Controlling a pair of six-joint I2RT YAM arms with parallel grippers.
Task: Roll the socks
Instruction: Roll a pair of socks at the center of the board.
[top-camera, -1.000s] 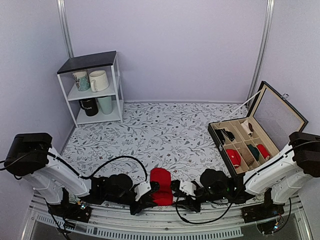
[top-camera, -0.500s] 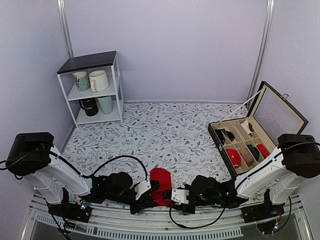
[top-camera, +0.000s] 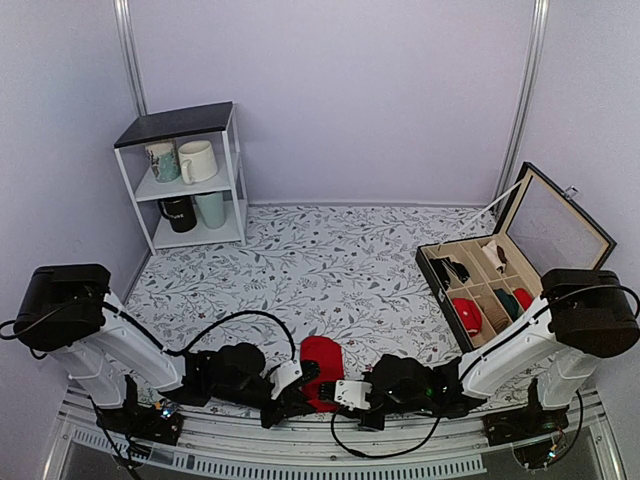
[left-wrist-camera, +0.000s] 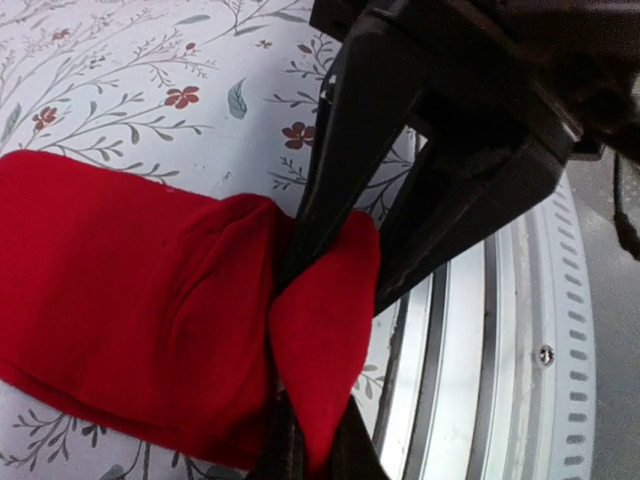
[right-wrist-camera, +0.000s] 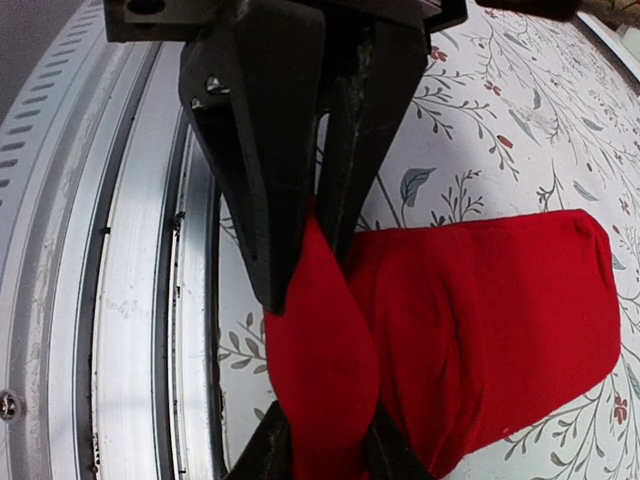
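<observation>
The red socks (top-camera: 321, 358) lie flat on the flowered table near its front edge. They also show in the left wrist view (left-wrist-camera: 120, 270) and the right wrist view (right-wrist-camera: 500, 310). My left gripper (top-camera: 298, 388) and right gripper (top-camera: 350, 392) meet head-on at the socks' near end. The left one pinches a raised red fold, and the right one is closing on it. In the left wrist view my left gripper (left-wrist-camera: 315, 452) is shut on the fold, and the right gripper (left-wrist-camera: 335, 285) comes in from above. In the right wrist view my right gripper (right-wrist-camera: 325, 450) is closing on the fold.
An open compartment box (top-camera: 520, 262) at the right holds red, green, beige and black rolls. A white shelf (top-camera: 185, 180) with mugs stands at the back left. A metal rail (top-camera: 300, 440) runs along the table's near edge, just in front of the grippers.
My right gripper has moved left to the socks' near end and is closing on the fold. The left gripper has stayed at the socks.
</observation>
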